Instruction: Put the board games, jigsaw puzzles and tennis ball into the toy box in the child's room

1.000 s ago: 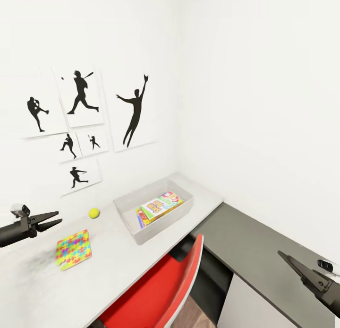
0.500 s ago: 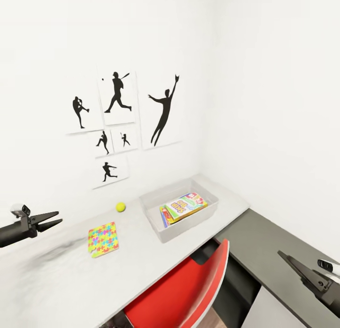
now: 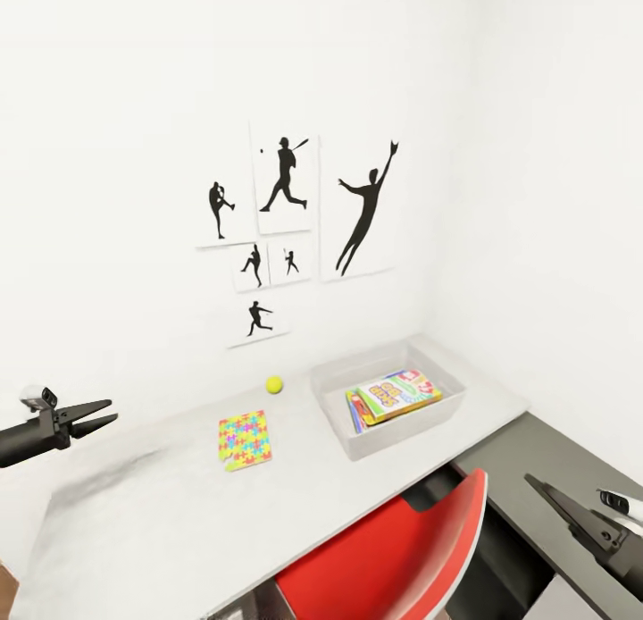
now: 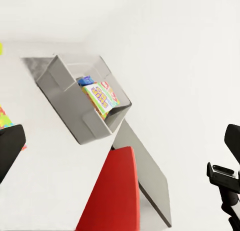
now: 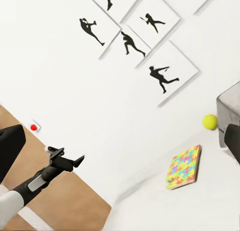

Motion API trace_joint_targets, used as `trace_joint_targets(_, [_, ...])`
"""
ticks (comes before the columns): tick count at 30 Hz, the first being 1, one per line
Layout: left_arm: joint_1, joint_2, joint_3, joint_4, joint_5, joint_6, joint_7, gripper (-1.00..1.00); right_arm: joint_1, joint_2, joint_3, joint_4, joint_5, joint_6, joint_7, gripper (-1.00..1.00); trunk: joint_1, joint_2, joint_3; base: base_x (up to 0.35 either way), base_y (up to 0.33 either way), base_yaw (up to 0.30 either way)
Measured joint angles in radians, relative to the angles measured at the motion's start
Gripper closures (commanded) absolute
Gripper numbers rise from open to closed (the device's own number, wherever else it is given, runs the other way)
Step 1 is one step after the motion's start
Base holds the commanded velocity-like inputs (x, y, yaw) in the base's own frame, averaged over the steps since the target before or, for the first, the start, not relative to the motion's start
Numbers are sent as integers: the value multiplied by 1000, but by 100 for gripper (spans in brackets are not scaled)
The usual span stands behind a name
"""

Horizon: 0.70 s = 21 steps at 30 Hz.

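The light grey toy box (image 3: 398,432) stands on the pale table (image 3: 170,522) near the wall corner. Colourful board games (image 3: 397,394) lie inside it, also seen in the left wrist view (image 4: 100,98). A multicoloured jigsaw puzzle (image 3: 244,439) lies flat on the table left of the box. The tennis ball (image 3: 274,384) rests between them near the wall. My left gripper (image 3: 100,414) hovers open and empty over the table's left end, well away from the puzzle. My right gripper (image 3: 534,484) is low at the right over the side cabinet, its fingers wide apart in its wrist view.
A red chair (image 3: 393,557) is tucked under the table's front edge below the box. A lower dark-grey-topped cabinet (image 3: 536,446) adjoins the table on the right. Black sports silhouettes (image 3: 286,173) hang on the white wall. A red wall button (image 5: 33,127) sits above the wood floor (image 5: 60,206).
The whole picture has shifted right, so the camera has turned left. Box, ball and puzzle keep their places on the table, and both grippers hold their pose.
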Motion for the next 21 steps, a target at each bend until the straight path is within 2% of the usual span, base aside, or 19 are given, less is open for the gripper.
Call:
trace_joint_targets(8, [0,0,-1,0,0,0,0,-100,0,0,0,0,0,0,-1,-100,0,0,0,0,249,285])
trace_joint_targets(17, [0,-1,-1,0,0,0,0,-100,0,0,0,0,0,1,-1,-100,0,0,-1,0,173,284])
trace_joint_targets(21, [0,-2,-1,0,0,0,0,-100,0,0,0,0,0,2,-1,-100,0,0,-2,0,217,170])
